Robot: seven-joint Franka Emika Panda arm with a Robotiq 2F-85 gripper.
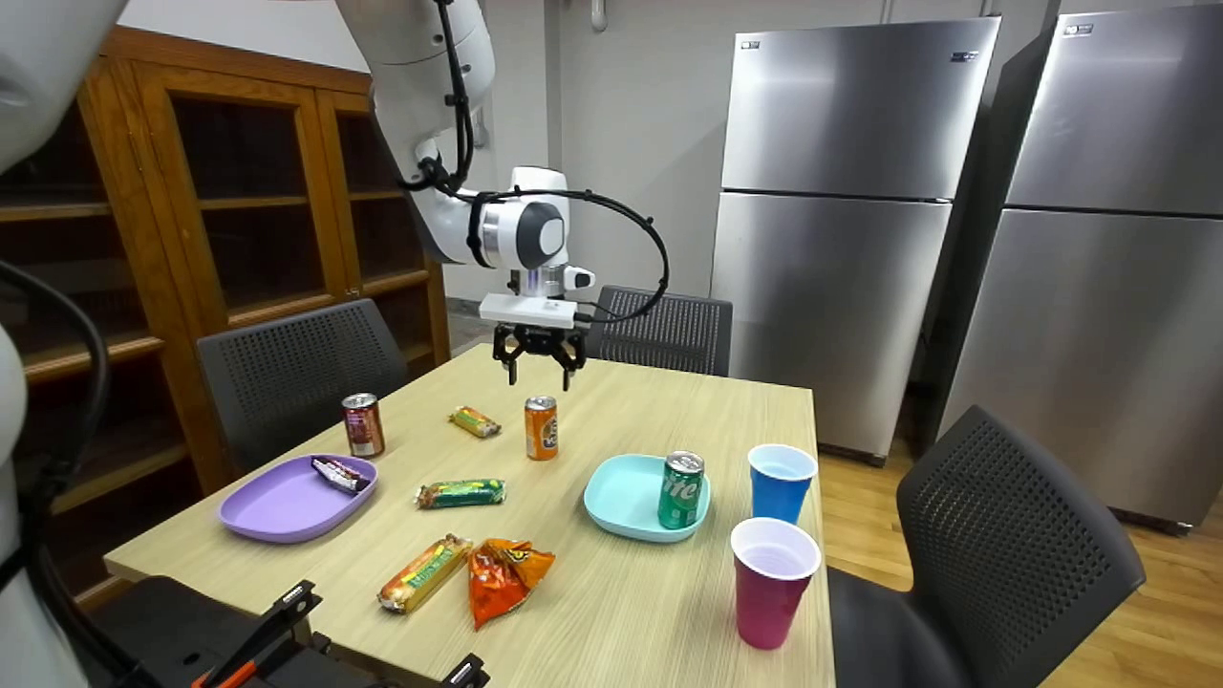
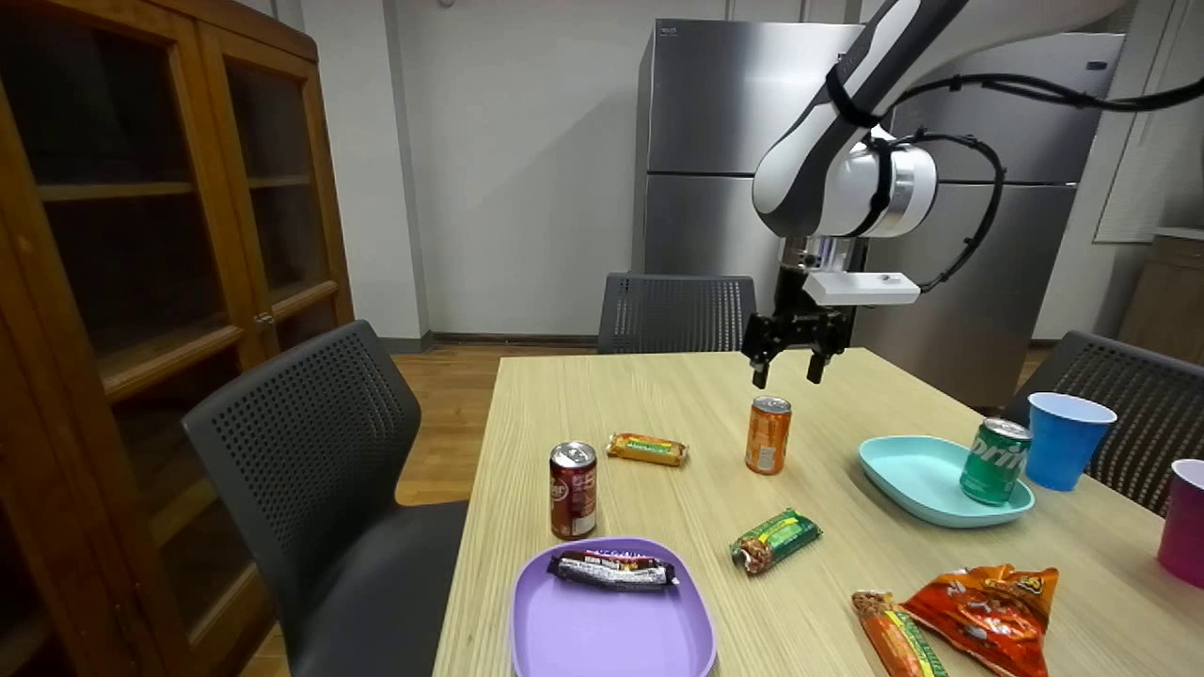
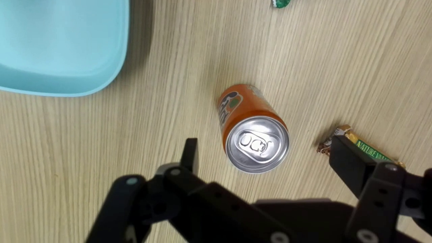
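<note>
My gripper (image 1: pixel 539 378) is open and empty above the table, pointing down. It also shows in an exterior view (image 2: pixel 787 378) and in the wrist view (image 3: pixel 265 148). Nearest to it is an orange soda can (image 1: pixel 541 428), standing upright just below the fingertips and not touched. In the wrist view the can (image 3: pixel 254 138) lies between the spread fingers, silver top toward me. A yellow granola bar (image 1: pixel 475 421) lies near the can; one finger partly hides it in the wrist view (image 3: pixel 368 145). A turquoise plate (image 1: pixel 611 511) bears an upright green can (image 1: pixel 681 492).
A purple plate (image 1: pixel 277 511) holds a dark wrapped bar (image 1: pixel 339 474). A dark red can (image 1: pixel 363 425) stands beside it. A green bar (image 1: pixel 461 493), an orange-green bar (image 1: pixel 425 573) and an orange chip bag (image 1: pixel 506 578) lie about. Blue (image 1: pixel 779 492) and magenta (image 1: pixel 767 602) cups stand near the edge.
</note>
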